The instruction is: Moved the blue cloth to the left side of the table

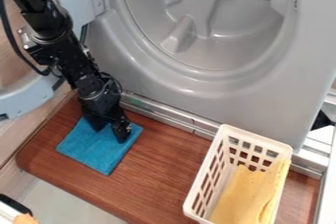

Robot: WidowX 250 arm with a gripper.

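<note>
Beyond the jaws stands the grey laundry machine [282, 110]; below them, the wooden desk [157, 169]. Right of the jaws sits the white slotted basket [257, 136], a yellow cloth [246, 196] inside. The blue cloth [98, 152] lies flat directly under the jaws, at the desk's left end, so the move looks done. The jaws stand parted, released; only backing away seems left.

The cloth [97, 150] is blue and nearly square in its shape. It lies flat on the left part of the brown wooden table [160, 174], one corner pointing to the front edge.
</note>
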